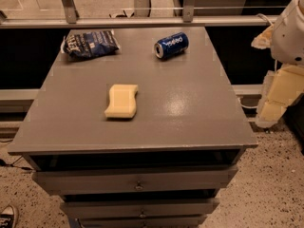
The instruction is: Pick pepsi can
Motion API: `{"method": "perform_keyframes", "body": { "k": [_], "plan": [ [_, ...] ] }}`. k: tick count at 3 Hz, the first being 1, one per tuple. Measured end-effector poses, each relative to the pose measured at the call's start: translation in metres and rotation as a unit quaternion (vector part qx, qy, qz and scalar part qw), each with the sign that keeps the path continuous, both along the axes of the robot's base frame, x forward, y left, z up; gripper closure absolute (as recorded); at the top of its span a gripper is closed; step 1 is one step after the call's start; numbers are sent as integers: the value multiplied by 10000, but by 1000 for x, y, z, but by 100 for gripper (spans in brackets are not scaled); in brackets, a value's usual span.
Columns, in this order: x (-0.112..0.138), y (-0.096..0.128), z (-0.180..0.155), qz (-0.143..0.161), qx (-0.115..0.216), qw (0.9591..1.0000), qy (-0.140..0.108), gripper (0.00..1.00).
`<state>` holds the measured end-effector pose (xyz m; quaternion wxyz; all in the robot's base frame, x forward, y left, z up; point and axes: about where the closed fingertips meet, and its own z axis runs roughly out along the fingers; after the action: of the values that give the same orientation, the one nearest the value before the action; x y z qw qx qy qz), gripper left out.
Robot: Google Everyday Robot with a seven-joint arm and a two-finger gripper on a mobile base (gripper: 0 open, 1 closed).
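The pepsi can (171, 44) is a small dark-blue can with white lettering and a silver rim. It lies on its side at the far right of the grey table top (199, 113). My gripper (274, 101) hangs off the table's right edge, below the white arm (289, 30). It is well to the right of the can and nearer the front, and it touches nothing.
A dark blue chip bag (91, 43) lies at the far left of the table. A yellow sponge (121, 101) lies near the middle. Drawers (137, 182) sit under the top. A metal rail (142, 20) runs behind the table. A shoe (7, 216) shows at bottom left.
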<state>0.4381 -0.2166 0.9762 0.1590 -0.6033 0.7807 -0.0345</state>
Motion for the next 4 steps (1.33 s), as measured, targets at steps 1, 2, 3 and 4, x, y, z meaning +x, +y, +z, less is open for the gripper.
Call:
{"method": "perform_keyframes", "body": {
  "k": [1, 2, 3, 4],
  "plan": [
    [0, 0, 0, 0, 0, 10000, -1, 0],
    [13, 3, -4, 108, 126, 9997, -192, 0],
    [51, 4, -9, 347, 379, 9973, -524, 0],
    [98, 7, -12, 724, 659, 9914, -874, 0]
  ]
}}
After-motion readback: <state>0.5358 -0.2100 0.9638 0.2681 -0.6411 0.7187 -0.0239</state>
